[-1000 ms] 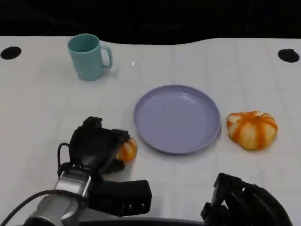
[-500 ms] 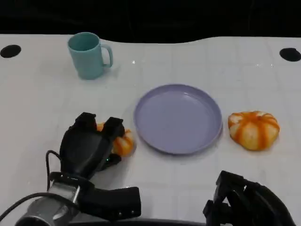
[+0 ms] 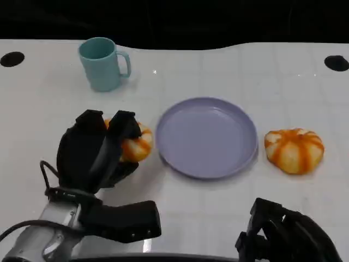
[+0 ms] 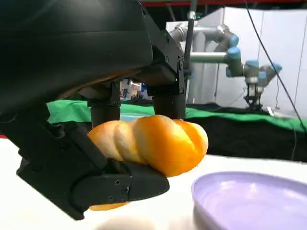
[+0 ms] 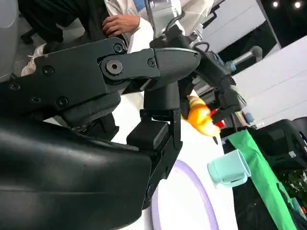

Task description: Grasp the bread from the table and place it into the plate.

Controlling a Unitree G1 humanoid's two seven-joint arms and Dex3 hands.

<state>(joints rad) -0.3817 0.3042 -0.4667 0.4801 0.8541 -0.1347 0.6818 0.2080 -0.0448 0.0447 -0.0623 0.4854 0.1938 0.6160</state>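
Now the left hand [image 3: 92,153] holds an orange, twisted bread roll [image 3: 133,143], fingers over its top and the thumb beneath it; the left wrist view shows the roll [image 4: 153,143] clamped between the black fingers [image 4: 168,98] above and the thumb below, with white table visible under it, so it appears lifted clear of the surface. In the head view the roll sits just to the left of the lavender plate [image 3: 206,136], near its rim but not over it. The plate's edge [image 4: 240,199] also shows in the left wrist view, low and beside the held roll.

A second orange-and-white striped bread [image 3: 294,150] lies on the white table [image 3: 272,82] just to the right of the plate, apart from its rim. A teal mug [image 3: 102,64] stands upright at the far left of the table, well apart from the plate, its handle pointing toward the right.

The right hand [image 3: 286,234] hovers above the near right edge of the table and holds nothing; its fingers [image 5: 158,124] are closed in the right wrist view. That view also shows the plate's rim [image 5: 201,201], the mug [image 5: 229,168] and the held roll [image 5: 200,117] beyond it, and a person's hand [image 5: 120,23] in the background.
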